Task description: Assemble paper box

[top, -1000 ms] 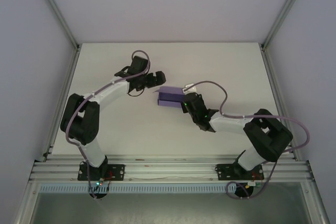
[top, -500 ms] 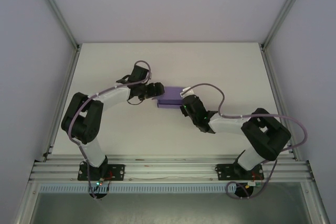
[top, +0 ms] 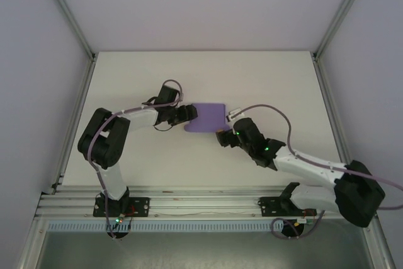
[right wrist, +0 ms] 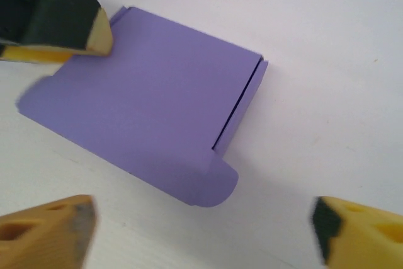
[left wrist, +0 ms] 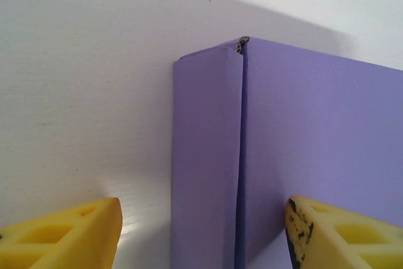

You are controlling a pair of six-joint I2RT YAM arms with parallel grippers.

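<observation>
The paper box (top: 208,116) is a purple folded card piece lying flat on the white table (top: 264,74) near its middle. In the left wrist view the paper box (left wrist: 302,137) shows a narrow folded side flap beside a crease. My left gripper (top: 187,113) stands at the box's left edge. The left gripper (left wrist: 201,234) straddles that flap with its jaws apart; one finger is over the table and the other against the box. My right gripper (top: 221,135) is just near-right of the box. In its own view the right gripper (right wrist: 201,231) is wide open, with nothing between its fingers, short of the box's rounded tab (right wrist: 217,187).
Aluminium frame rails run along the table's left side (top: 75,111), right side (top: 330,105) and near edge (top: 201,203). The right arm's grey cable (top: 264,110) loops over the table beside the box. Grey walls enclose the far side.
My right gripper opened, let go of the box and drew back toward the near right. The box's lid went from raised to lying flat. My left gripper came to its left edge, jaws narrowing.
</observation>
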